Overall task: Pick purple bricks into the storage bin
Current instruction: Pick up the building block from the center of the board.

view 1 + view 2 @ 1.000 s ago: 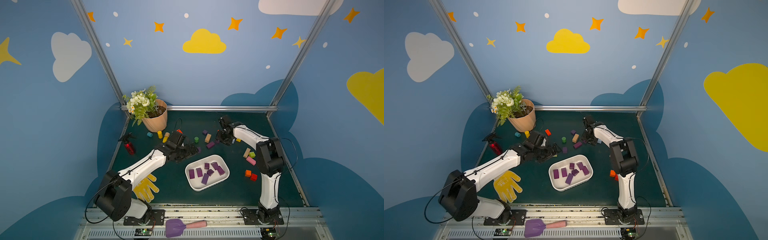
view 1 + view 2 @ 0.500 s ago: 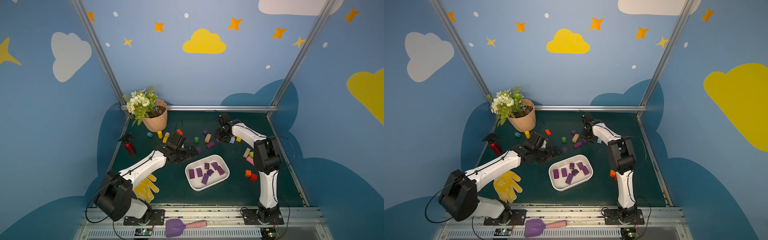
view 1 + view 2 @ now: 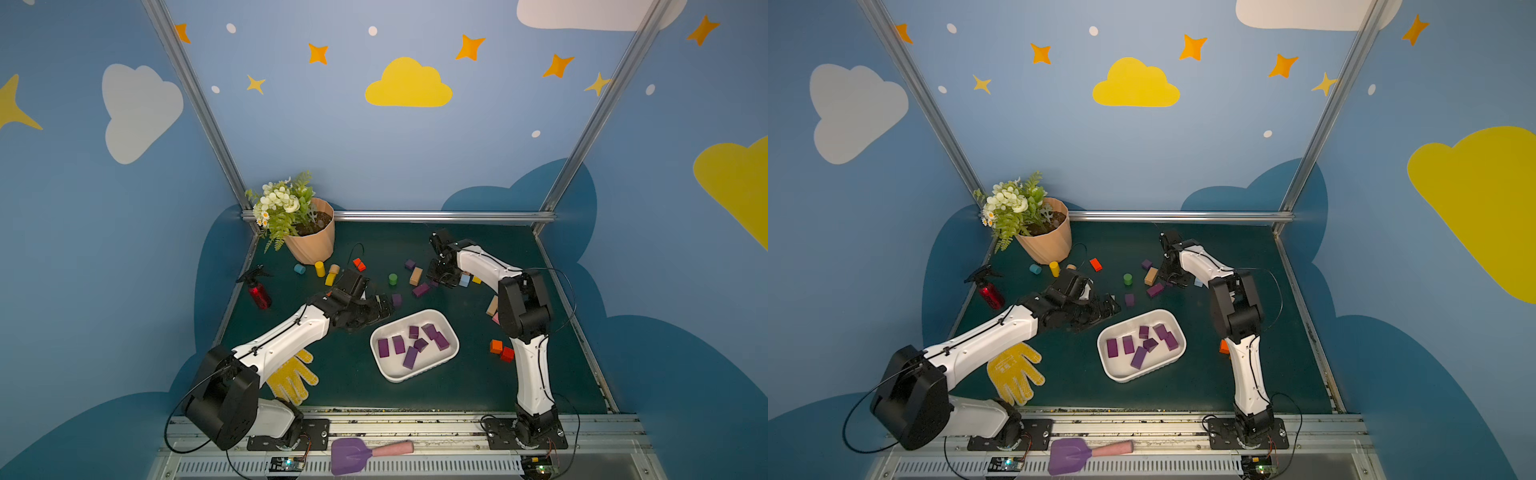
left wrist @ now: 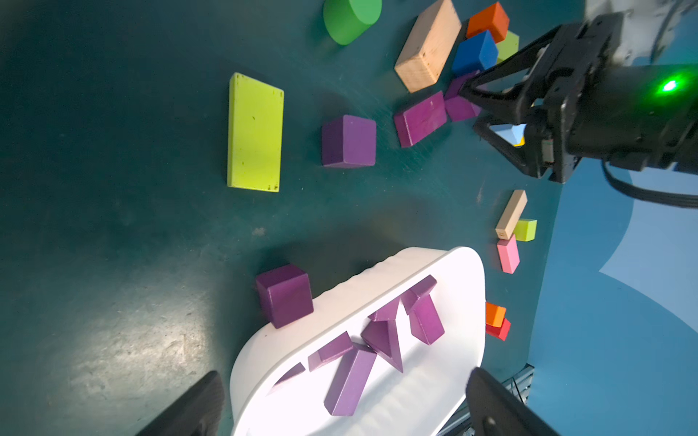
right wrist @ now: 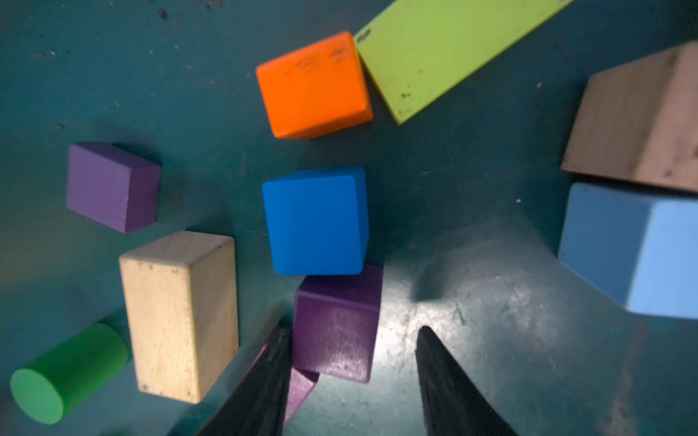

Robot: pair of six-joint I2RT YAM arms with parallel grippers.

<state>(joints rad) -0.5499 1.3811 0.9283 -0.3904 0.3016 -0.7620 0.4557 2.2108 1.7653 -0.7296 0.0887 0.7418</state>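
The storage bin [image 3: 399,378] [image 3: 1133,378] [image 4: 445,264] is a white tray at mid-table, holding several purple bricks [image 3: 399,345] [image 3: 1127,345] [image 4: 349,381]. More purple bricks lie on the mat: a cube [image 3: 397,299] [image 4: 285,294] by the bin's far corner, an oblong one [image 3: 420,289] [image 4: 420,117], and a cube [image 3: 410,264] [image 5: 111,185] further back. My left gripper [image 3: 384,305] [image 4: 345,404] hangs open over the bin's edge, empty. My right gripper [image 3: 440,280] [image 5: 353,332] stands open astride a purple cube [image 5: 336,324]. One finger touches the cube and the other is apart from it.
A blue cube [image 5: 315,221] touches the straddled cube, with orange [image 5: 313,85], wooden [image 5: 179,313], light blue [image 5: 627,253] and lime [image 4: 255,132] blocks around. A flowerpot [image 3: 311,245], a red spray bottle [image 3: 257,291], a yellow glove [image 3: 291,376] and a purple scoop [image 3: 361,453] are also here.
My right gripper has shifted a little to the left onto the purple cube and its jaws have narrowed. The left arm has barely moved.
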